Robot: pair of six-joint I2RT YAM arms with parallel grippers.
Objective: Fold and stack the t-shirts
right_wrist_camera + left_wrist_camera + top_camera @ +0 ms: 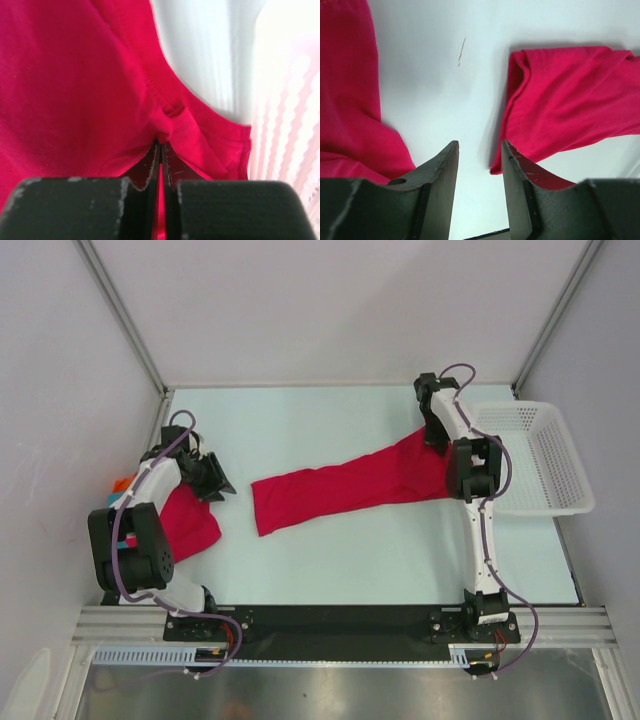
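A crimson t-shirt (340, 488) lies stretched across the middle of the table, its right end down on the table. My right gripper (436, 436) is shut on that right end; in the right wrist view the cloth (100, 90) is pinched between the closed fingers (161, 150). A second folded crimson t-shirt (188, 523) lies at the left, partly under the left arm. My left gripper (220, 483) is open and empty, between the two shirts; the left wrist view shows the folded shirt (347, 100) on the left and the stretched shirt's end (565, 100) on the right. Small orange and teal garments (120, 485) peek out at the far left.
A white mesh basket (535, 455) stands at the table's right edge, just right of the right arm. Enclosure walls border the table at the back and sides.
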